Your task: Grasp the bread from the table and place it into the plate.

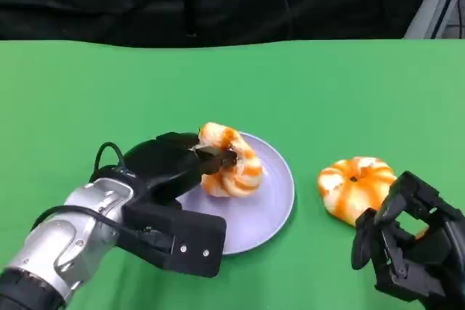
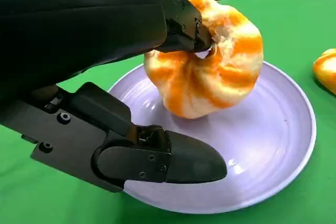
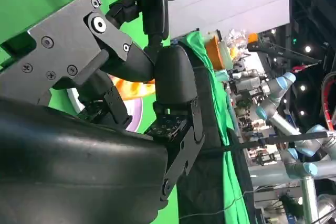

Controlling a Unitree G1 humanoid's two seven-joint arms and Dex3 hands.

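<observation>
- Over the plate [image 1: 276, 212], the left hand [image 1: 178, 168] is letting go of the bread [image 1: 231, 161], its underside seemingly touching the dish.
- Right hand [image 1: 407, 241] rests beside a second bun [image 1: 356, 185], holding nothing; fingers look loosely curled.

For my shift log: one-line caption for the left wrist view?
Left hand releases a bread roll over the lavender plate.

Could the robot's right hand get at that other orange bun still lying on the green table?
Probably yes. The second bun lies on the green table just ahead of the right hand, nothing between them. The left hand is over the plate.
</observation>
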